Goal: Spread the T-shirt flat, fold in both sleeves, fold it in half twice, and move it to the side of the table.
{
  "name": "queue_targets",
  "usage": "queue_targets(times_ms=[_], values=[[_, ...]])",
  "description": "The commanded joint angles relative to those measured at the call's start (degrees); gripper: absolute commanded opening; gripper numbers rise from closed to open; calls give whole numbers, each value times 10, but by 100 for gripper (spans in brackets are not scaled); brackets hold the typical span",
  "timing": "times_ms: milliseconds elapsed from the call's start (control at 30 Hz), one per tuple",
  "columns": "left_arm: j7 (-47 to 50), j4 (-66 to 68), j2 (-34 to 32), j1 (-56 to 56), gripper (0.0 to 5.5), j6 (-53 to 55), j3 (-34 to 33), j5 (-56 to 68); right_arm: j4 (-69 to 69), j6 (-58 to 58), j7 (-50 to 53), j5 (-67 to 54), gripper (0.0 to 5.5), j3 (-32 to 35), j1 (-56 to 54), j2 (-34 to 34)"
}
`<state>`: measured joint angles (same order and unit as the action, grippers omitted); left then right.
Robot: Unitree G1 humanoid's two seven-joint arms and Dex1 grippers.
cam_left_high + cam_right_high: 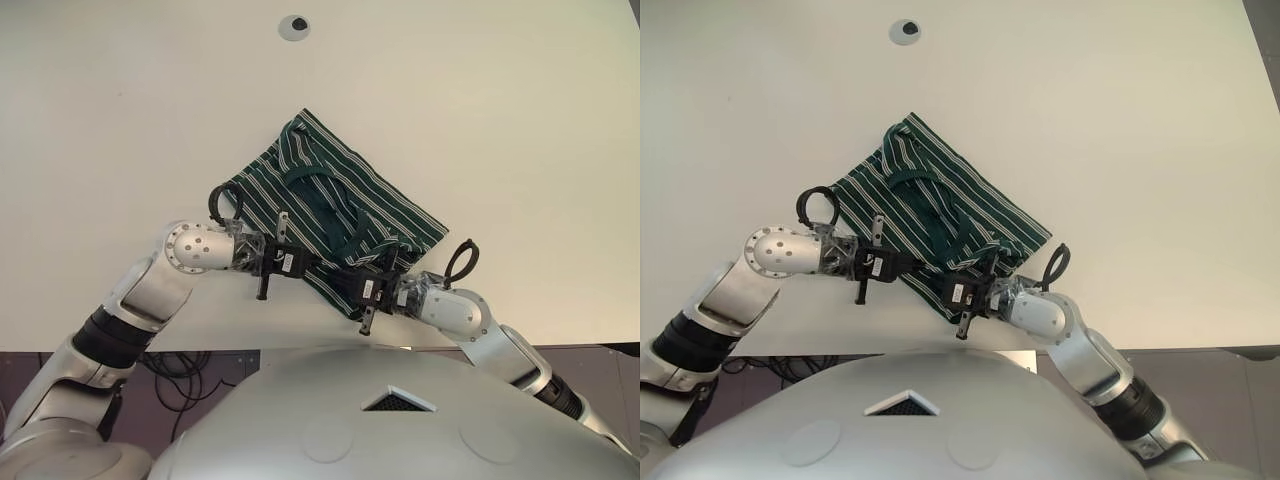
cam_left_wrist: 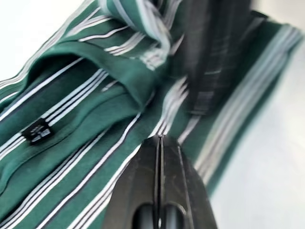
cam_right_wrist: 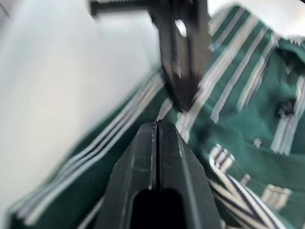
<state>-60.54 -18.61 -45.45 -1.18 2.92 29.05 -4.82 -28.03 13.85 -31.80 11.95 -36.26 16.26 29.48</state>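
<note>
One wide white table point(image 1: 520, 150) carries the whole scene. The T-shirt point(image 1: 335, 195), dark green with thin pale stripes, lies a little right of the middle and close to the near edge. It is turned slantwise, so one corner points to the far side and another to the near side. It is not flat: the neckline is visible, and loose folds are bunched over the middle and the near right part.

Both arms meet at the near corner of the cloth. The left gripper point(image 2: 159, 140) comes in from the left and the right gripper point(image 3: 156, 125) from the right, with their tips just beside each other. On each one the two fingers are pressed together with no gap, and the tips lie on the striped cloth. I cannot tell whether a thin fold is pinched between them.

I judge that the first step, spreading flat, is in hand, and the sleeves are not yet folded. The next move probably calls for carrying this near edge toward the far side, with both grippers together, low over the table.

A small black label point(image 2: 38, 131) sits on the cloth, and a round grey disc point(image 1: 294, 27) lies far behind.
</note>
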Motion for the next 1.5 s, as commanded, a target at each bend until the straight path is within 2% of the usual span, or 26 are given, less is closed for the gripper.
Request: queue_targets(times_ms=[33,133,333,567,700,833,900,1000,1200,1333,1500], values=[[-19,51,-42,-21,0,-13,39,-74,11,14,20,14,4,30,-16,-6],[-24,57,-50,-26,0,-27,44,-76,19,24,32,9,4,71,-25,-4],[-29,66,-54,-26,0,-41,46,-78,105,36,61,-16,4,196,-64,1],[-24,67,-57,-30,0,-43,34,-68,234,7,90,-12,4,255,-72,9],[-10,60,-41,-28,0,-38,13,-40,221,-15,96,-11,4,262,-70,3],[18,28,8,-12,0,1,-47,56,112,-114,132,-63,4,315,-82,-34],[33,22,34,0,0,7,-83,104,62,-133,115,-76,4,287,-80,-48],[46,16,52,13,0,26,-116,137,64,-143,82,-45,4,195,-81,-60],[79,49,31,30,0,31,-118,59,176,-141,55,7,4,64,-130,-115],[57,57,-5,9,0,22,-97,9,281,-153,57,16,4,35,-177,-164],[40,68,-21,-2,0,15,-74,-23,357,-172,59,27,4,29,-206,-184]])
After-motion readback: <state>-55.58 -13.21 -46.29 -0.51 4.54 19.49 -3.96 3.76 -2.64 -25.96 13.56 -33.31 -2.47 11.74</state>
